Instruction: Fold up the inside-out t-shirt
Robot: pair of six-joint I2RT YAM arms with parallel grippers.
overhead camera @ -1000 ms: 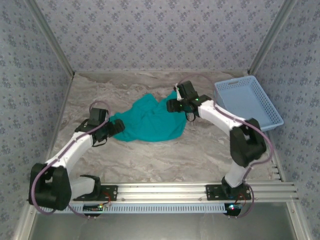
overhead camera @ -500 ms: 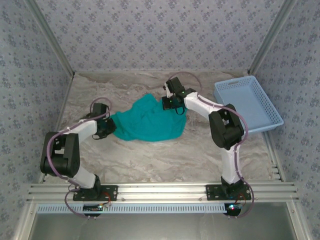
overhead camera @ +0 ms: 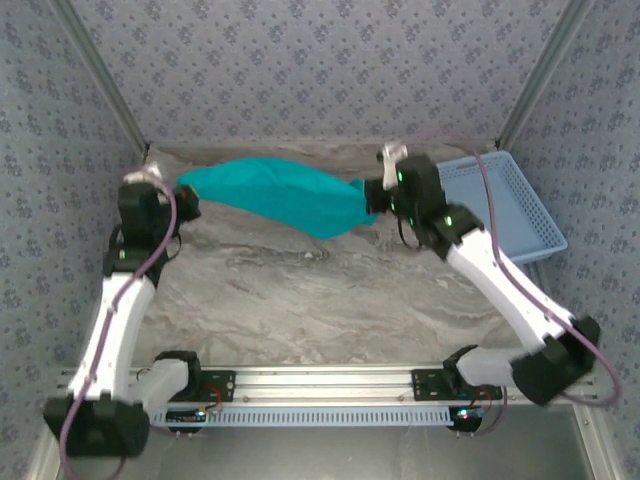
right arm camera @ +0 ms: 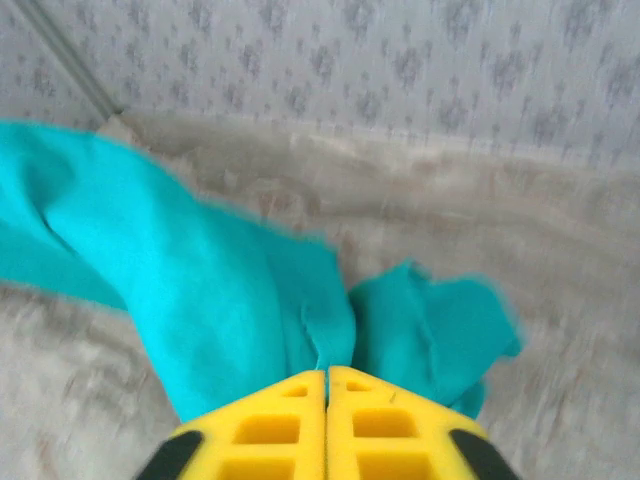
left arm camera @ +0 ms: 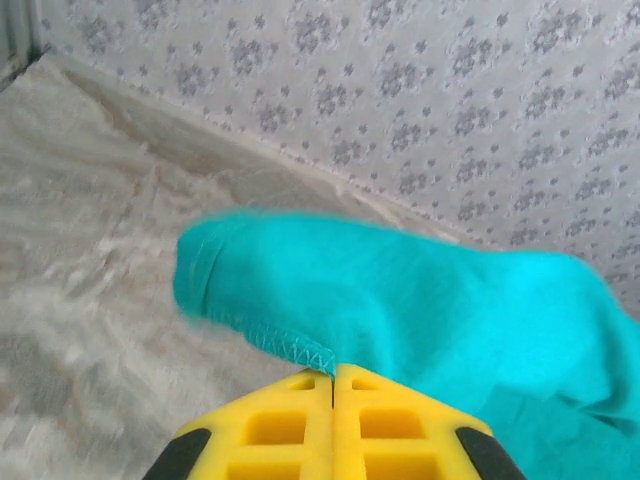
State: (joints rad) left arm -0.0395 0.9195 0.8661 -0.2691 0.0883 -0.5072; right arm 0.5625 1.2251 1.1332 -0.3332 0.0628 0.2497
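Flower-patterned walls [overhead camera: 300,70] are closing in a marbled grey worktop [overhead camera: 300,300], and a pale blue basket [overhead camera: 520,200] is sitting at its far right corner. I am holding the shirt [overhead camera: 280,195] stretched between my two arms near the back wall. My left end effector [overhead camera: 183,192] is pinching its left end and my right end effector [overhead camera: 366,196] is pinching its right end. At the left wrist, the yellow fingers of the left end effector [left arm camera: 332,385] are pressing together on a stitched hem [left arm camera: 290,345], and the shirt [left arm camera: 400,300] is billowing away just beyond them. At the right wrist, the right end effector [right arm camera: 327,385] is likewise clamping a bunched fold, with the shirt [right arm camera: 200,290] spilling to the left and a smaller flap to the right. The cloth is sagging in the middle and seems to be hanging clear of the worktop, though I cannot tell whether its lowest fold is brushing it. I am judging this to be the spreading step. To do it well, I should be keeping both pinches firm and level, and drawing the arms apart only until the sag flattens. Then I should be laying the shirt down smoothly, away from the basket, so that no fold is trapped beneath.
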